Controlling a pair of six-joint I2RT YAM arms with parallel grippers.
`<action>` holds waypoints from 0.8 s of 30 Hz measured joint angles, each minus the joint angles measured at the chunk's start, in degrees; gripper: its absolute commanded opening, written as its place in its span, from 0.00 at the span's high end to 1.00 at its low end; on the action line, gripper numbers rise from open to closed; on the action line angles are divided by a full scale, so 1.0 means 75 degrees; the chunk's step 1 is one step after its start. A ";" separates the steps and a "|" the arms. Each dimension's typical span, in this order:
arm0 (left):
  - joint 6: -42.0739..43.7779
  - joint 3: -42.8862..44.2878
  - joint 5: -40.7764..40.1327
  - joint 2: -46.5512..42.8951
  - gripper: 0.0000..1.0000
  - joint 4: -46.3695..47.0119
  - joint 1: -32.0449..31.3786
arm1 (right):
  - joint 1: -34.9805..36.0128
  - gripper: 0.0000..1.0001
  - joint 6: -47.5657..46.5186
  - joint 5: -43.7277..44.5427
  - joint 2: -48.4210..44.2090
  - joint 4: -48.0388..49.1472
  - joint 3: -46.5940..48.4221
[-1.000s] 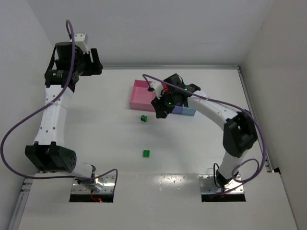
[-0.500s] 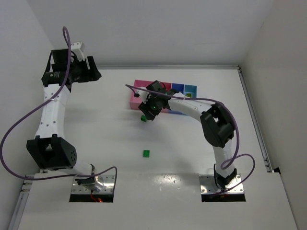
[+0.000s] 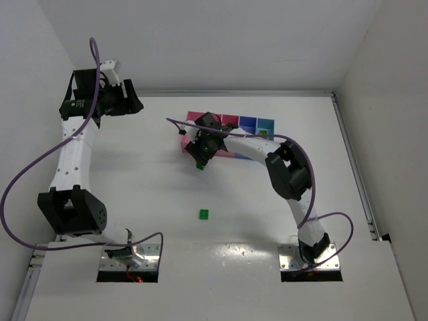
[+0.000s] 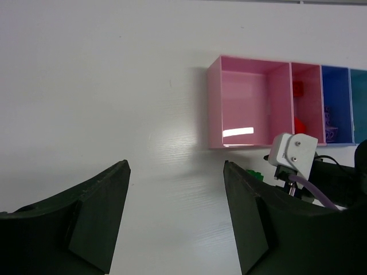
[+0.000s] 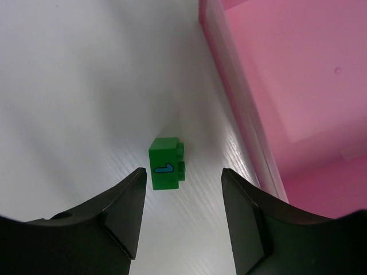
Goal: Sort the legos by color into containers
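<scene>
A dark green lego [image 5: 165,170] with a blue mark lies on its side on the white table, just in front of the wide pink bin [image 5: 287,86]. My right gripper [image 5: 182,172] is open and hovers right over it, fingers either side, not touching. From above, this lego [image 3: 199,165] peeks out under the right gripper [image 3: 200,156]. A second green lego [image 3: 204,214] lies alone nearer the bases. The left wrist view shows the bins: wide pink [image 4: 243,103], narrow pink [image 4: 307,103] with red legos [image 4: 297,87], blue-violet [image 4: 335,97] with a purple lego [image 4: 330,123]. My left gripper [image 4: 175,166] is open and empty.
The light blue bin [image 3: 266,124] ends the row and holds a yellow-green piece [image 3: 263,133]. The right arm lies across the front of the bins. The left arm [image 3: 100,100] is raised at the far left by the back wall.
My right gripper has swung left from over the bins to above the green lego beside the wide pink bin. The left arm shifted slightly.
</scene>
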 measured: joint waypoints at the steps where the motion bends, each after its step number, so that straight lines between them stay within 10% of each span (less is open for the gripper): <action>1: 0.0000 0.0000 0.0000 0.0003 0.27 0.0000 0.0000 | 0.0015 0.44 0.0000 0.0000 0.0038 -0.0003 0.0003; 15: 0.0000 0.0000 0.0003 0.0076 0.27 0.0003 0.0006 | 0.0064 0.44 -0.0003 -0.0122 0.0396 -0.0125 0.0160; 24: 0.0009 0.0000 -0.0015 0.0189 0.27 0.0003 0.0006 | 0.0064 0.74 -0.0052 -0.0219 0.0708 -0.0181 0.0213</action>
